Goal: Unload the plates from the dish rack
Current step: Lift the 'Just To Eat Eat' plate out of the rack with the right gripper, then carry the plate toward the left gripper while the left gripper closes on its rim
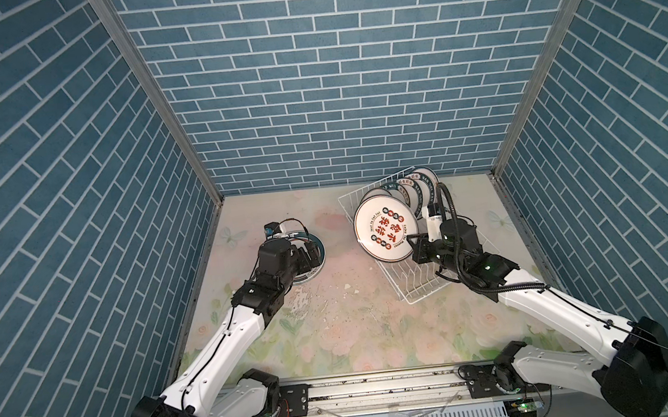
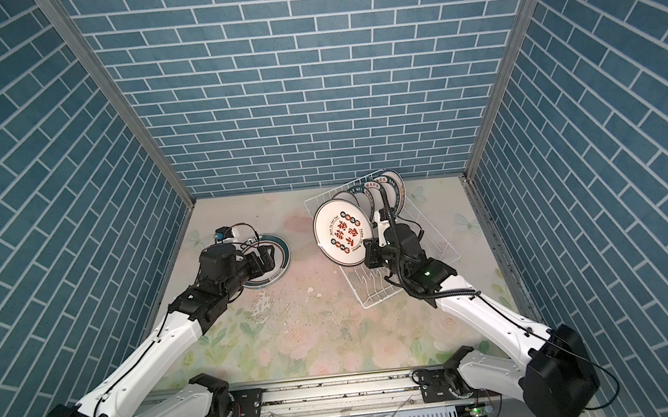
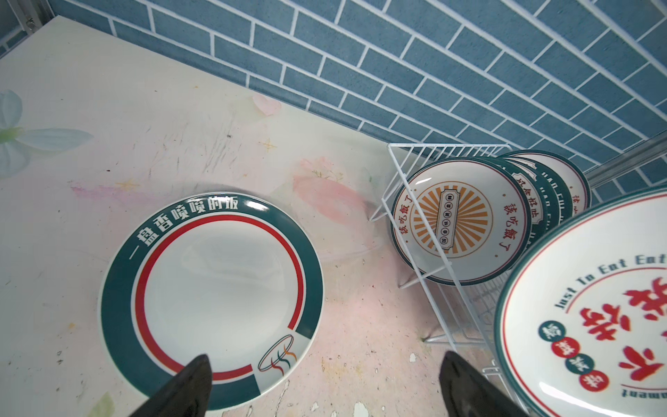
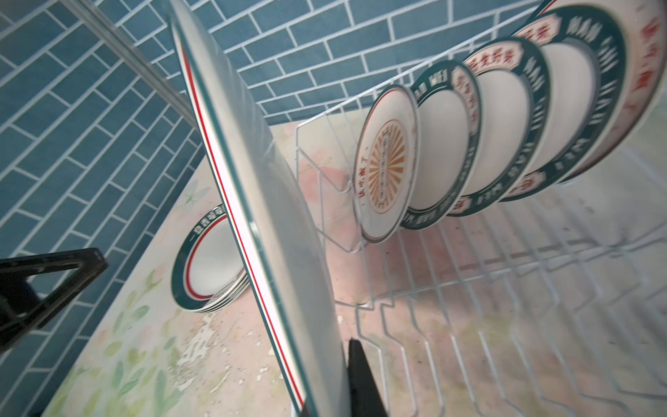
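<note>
The right pincer (image 1: 414, 247) is clenched on the lower rim of one red-lettered plate (image 1: 384, 228), tilted over the dish rack (image 1: 423, 280) at the desk's (image 1: 355, 320) 2 o'clock. It should clear the rack fully before swinging toward 10 o'clock. There the released left pincer (image 3: 326, 361) hovers over a stack (image 4: 213, 267) of about four. Five plates (image 4: 386, 166) stand racked.

With our right gripper (image 1: 412, 246) we are clamping a red-lettered plate (image 1: 382, 232), tilted, over the dish rack (image 1: 404, 282); our left gripper (image 1: 312, 256) is hovering spread above stacked plates (image 1: 309, 277).
</note>
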Available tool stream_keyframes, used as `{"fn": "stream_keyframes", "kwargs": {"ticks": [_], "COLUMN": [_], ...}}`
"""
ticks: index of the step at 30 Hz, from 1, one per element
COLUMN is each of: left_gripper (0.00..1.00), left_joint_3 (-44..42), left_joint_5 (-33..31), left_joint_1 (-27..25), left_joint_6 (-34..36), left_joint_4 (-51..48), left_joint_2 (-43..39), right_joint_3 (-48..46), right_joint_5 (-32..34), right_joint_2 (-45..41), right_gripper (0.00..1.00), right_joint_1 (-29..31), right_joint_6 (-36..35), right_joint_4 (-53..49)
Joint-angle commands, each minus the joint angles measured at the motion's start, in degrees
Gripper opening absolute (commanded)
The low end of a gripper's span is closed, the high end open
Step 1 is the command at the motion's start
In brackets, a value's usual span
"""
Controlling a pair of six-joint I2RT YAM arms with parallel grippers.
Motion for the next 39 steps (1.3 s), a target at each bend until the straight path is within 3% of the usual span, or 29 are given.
{"fn": "stream_keyframes", "kwargs": {"ticks": [1,22,30,39], "left_gripper": [0.99,0.86,0.67,0.42], "left_joint_3": [-1.19,-2.09,-2.07,-2.09], "left_joint_5": [2.88,20.57,27.17,28.31], "left_joint_1": [-0.30,2.25,3.96,4.29], "left_joint_6": [0.71,-4.77,-6.94,-7.18], "left_joint_4": [2.80,13.77,18.45,18.78], "left_joint_2": [-0.49,7.62,10.65,10.63], "right_joint_3": [4.44,4.61,4.44,5.97], "right_joint_5": [-9.04,-24.49,-29.36,-32.81], "right_joint_2": [1.57,15.39,20.29,24.13], "right_gripper": [0.00,0.00,0.00,0.00], "right_joint_1": [0.19,0.19,0.20,0.27], "right_joint_6": [6.76,21.21,25.78,27.62], "right_joint_4": [5.99,21.68,29.29,31.53]}}
